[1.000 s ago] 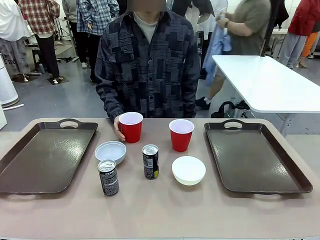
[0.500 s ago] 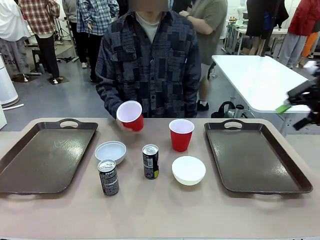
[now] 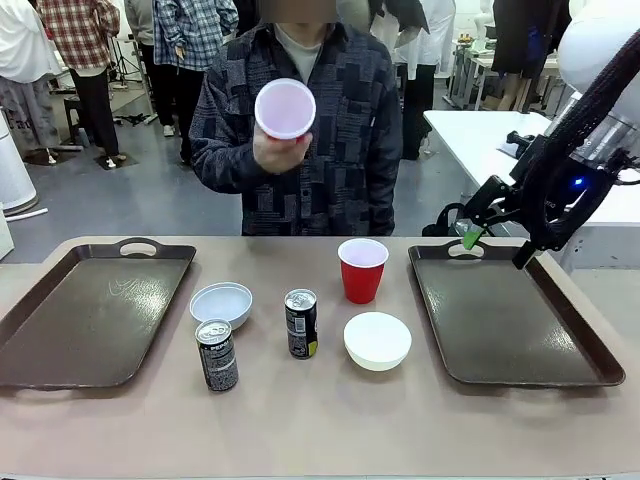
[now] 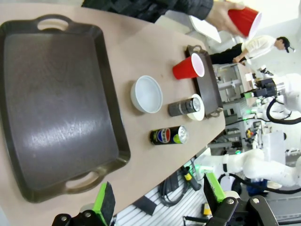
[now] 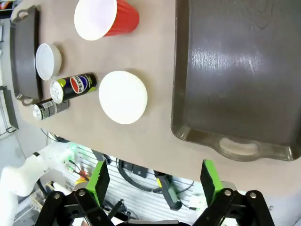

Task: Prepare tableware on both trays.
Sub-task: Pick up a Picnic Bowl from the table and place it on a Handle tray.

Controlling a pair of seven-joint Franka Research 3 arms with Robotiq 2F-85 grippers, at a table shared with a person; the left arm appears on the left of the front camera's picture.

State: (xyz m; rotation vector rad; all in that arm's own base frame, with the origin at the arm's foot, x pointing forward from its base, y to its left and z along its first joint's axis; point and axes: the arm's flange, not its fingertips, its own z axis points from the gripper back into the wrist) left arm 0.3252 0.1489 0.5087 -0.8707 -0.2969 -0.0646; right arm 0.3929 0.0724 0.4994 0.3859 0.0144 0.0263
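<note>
Now then, over to the right pincer [image 3: 495,246]: spread wide, gripping nothing, hanging above the near handle end of the right tray [image 3: 500,310]. Off to its inner side, past that tray's long rim: standing red cup [image 3: 362,270], upright, mouth up, long axis vertical. A touch nearer the robot from there, white bowl [image 3: 377,340], mouth up too. Looks like the handiest pick for this arm, with an approach from above or from the side both open.

Next, the left pincer [image 4: 159,197]: equally wide, equally empty, poised over the near handle of the left tray [image 4: 56,94]. Beyond that tray's inner rim from it: second white bowl [image 4: 146,94], then a dark can [image 4: 169,135] and its twin can [image 4: 183,107], all on the bare counter [image 3: 320,430].

High above and across from both pincers: lifted red cup [image 3: 285,108], up at chest height in the person's hand [image 3: 272,152], mouth tipped toward the robot. Offered or not? Cannot tell. Hard to call which arm sits nearer. Red wall mostly hidden behind its own rim from the front.
</note>
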